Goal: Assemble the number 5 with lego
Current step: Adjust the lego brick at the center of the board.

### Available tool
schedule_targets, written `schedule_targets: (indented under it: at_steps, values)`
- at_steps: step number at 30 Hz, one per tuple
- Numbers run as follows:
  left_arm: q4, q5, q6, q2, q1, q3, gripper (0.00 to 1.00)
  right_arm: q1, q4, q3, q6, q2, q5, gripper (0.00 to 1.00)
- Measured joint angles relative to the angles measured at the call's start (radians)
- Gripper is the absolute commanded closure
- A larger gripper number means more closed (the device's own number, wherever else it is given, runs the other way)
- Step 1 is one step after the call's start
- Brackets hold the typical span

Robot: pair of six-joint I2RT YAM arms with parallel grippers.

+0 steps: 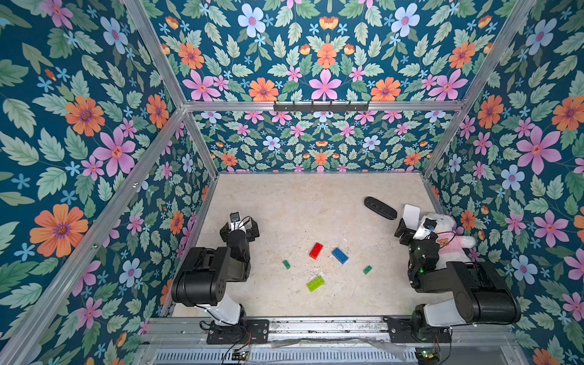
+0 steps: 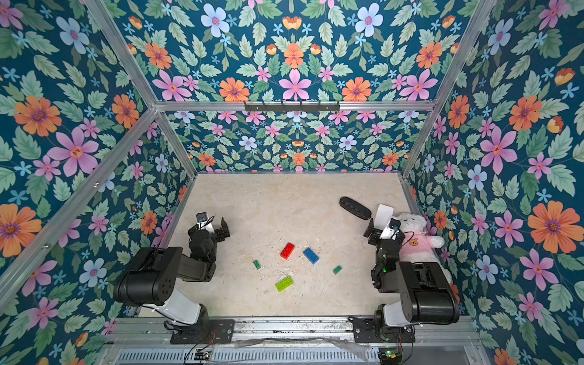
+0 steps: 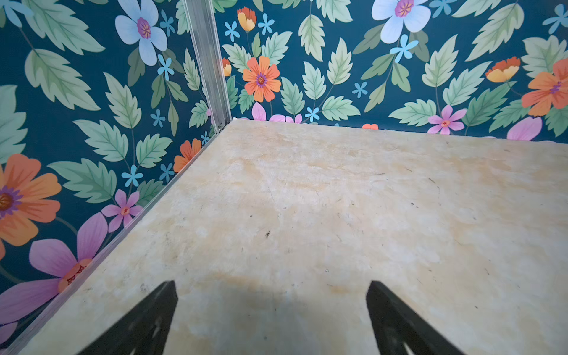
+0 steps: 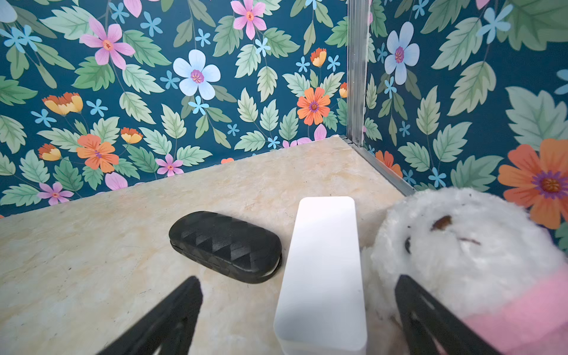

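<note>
Lying loose on the beige stone-look tabletop [image 1: 284, 205], the red studded plastic brick [image 1: 316, 251] has the blue rectangular brick [image 1: 340, 255] just beside it, the lime-green brick [image 1: 315, 283] near, and two tiny dark green bricks [image 1: 286, 264] [image 1: 367, 269] flanking, none joined. The left gripper [image 3: 272, 292] and right gripper [image 4: 298, 282] gape empty, well apart from it.

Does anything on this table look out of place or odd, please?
Yes. A white plush bear, a white container and a black case sit along the right side, unrelated to the bricks. Pale crumbs or scuffs mark the table near the lime-green brick.
</note>
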Motion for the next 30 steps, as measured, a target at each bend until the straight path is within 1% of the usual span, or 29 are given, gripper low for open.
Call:
schedule_targets:
  at_steps: [25, 26, 28, 30]
  values:
    - [0.000, 0.000, 0.000, 0.000, 0.000, 0.000, 0.01, 0.000, 0.000, 0.000, 0.000, 0.000, -0.007, 0.01]
    - [-0.006, -0.001, 0.000, -0.006, 0.000, 0.001, 0.01, 0.000, 0.000, 0.000, 0.000, -0.002, -0.007, 0.01]
    - [-0.073, -0.002, 0.000, -0.047, 0.000, 0.024, 0.01, 0.000, -0.021, -0.005, 0.001, -0.035, -0.003, 0.01]
    - [-0.159, -0.027, -0.002, -0.097, -0.004, 0.092, 0.01, 0.000, -0.068, 0.003, 0.005, -0.108, 0.005, 0.01]
